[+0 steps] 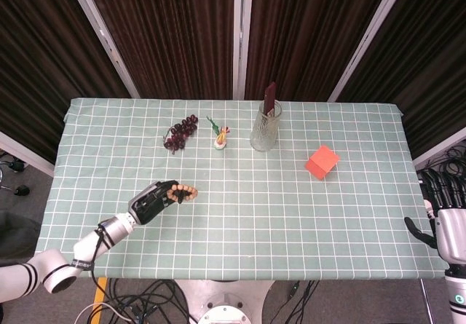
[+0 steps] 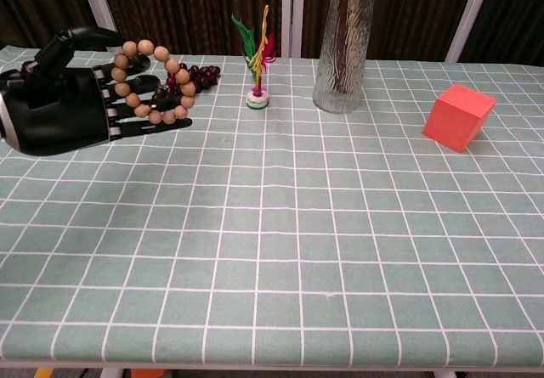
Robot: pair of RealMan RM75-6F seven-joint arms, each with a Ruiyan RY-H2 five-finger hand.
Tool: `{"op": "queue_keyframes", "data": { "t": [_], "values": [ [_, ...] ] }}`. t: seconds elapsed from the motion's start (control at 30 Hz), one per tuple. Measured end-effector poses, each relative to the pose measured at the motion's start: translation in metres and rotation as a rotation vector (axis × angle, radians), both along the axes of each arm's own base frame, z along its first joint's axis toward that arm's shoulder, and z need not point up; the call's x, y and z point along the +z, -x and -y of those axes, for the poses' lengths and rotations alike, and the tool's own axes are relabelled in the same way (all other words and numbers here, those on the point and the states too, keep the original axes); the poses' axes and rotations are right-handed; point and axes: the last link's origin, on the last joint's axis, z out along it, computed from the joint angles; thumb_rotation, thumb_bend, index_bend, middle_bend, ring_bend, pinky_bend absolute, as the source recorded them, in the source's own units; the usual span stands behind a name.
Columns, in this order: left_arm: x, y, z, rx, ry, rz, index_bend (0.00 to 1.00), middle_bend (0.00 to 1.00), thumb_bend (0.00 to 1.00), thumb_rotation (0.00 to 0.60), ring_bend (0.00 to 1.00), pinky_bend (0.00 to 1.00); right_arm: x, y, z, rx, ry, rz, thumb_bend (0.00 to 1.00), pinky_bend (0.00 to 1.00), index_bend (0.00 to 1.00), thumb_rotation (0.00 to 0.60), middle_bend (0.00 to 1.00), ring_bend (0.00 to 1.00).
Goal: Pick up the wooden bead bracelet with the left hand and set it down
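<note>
- Chest view showed the left hand [image 2: 59, 110] up above the table [image 2: 280, 251], with the wooden bead bracelet [image 2: 149, 85] looped over its fingers [image 2: 149, 125].
- The fingers were stretched out, close together, and the bracelet hung around them. The thumb arched over the top.
- The bracelet was off the table, in front of the bunch of dark grapes [image 2: 191, 79].
- It looked light. The beads were hard and round, but the string let the ring flop and bend.
- The smooth beads could roll or slide off straight fingers, so I think hooking through the ring was the safest hold.
- Head view showed the right hand [image 1: 450, 226] far off at the table's edge, fingers apart, holding nothing.
</note>
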Motion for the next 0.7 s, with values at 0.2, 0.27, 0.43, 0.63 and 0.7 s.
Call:
{"op": "queue_keyframes", "data": {
  "t": [0.2,0.27,0.43,0.63,0.7],
  "values": [
    [0.001,-0.002,-0.001,0.095,0.018,0.015,0.57,0.6,0.49,0.384,0.23,0.14,0.002,0.0,0.0,0.003,0.003,-0.002,0.11,0.0,0.0,0.6,0.06,0.0],
    [0.001,-0.001,-0.003,0.142,0.025,0.001,0.55,0.58,0.51,0.381,0.23,0.15,0.003,-0.001,0.001,0.007,0.003,-0.005,0.11,0.0,0.0,0.6,0.06,0.0],
    [0.005,0.0,-0.009,0.227,0.015,-0.048,0.52,0.57,0.53,0.427,0.23,0.15,0.005,-0.002,0.003,0.013,0.006,-0.007,0.11,0.0,0.0,0.6,0.06,0.0],
    [0.006,0.005,-0.016,0.277,-0.009,-0.094,0.52,0.58,0.53,0.494,0.23,0.15,0.006,-0.004,0.006,0.025,0.005,-0.014,0.11,0.0,0.0,0.6,0.07,0.0],
    [0.006,0.007,-0.017,0.288,-0.014,-0.104,0.52,0.59,0.53,0.539,0.23,0.15,0.006,-0.004,0.006,0.025,0.003,-0.014,0.11,0.0,0.0,0.6,0.07,0.0]
  ]
}}
